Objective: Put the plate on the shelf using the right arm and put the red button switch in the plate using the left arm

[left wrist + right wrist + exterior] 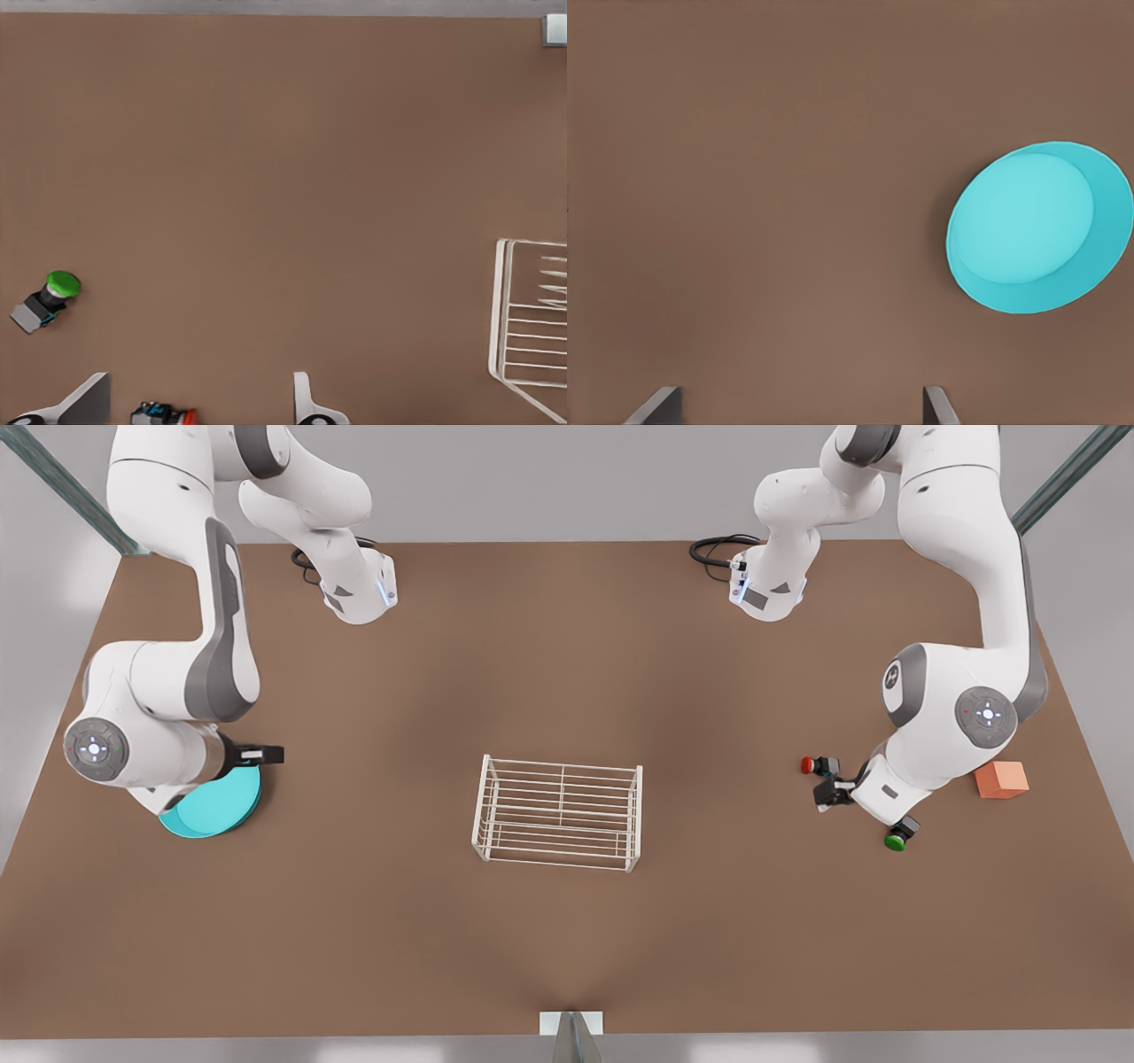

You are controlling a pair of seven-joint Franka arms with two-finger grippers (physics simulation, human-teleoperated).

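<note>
The turquoise plate (217, 808) lies flat on the brown table at the front view's left, partly under the right arm's wrist. My right gripper (257, 755) hovers above its rim; in the right wrist view it (799, 394) is open and holds nothing, with the plate (1036, 226) off to one side. The white wire shelf (558, 810) stands at the table's middle. The red button switch (817, 765) lies on its side at the front view's right. My left gripper (833, 786) is just beside it, open, and the switch (164, 413) shows between the spread fingers (89, 403).
A green-capped switch (899, 835) lies near the left arm's wrist, also seen from the left wrist (49, 299). An orange cube (1001, 779) sits farther toward the front view's right. A corner of the shelf (532, 319) enters the left wrist view.
</note>
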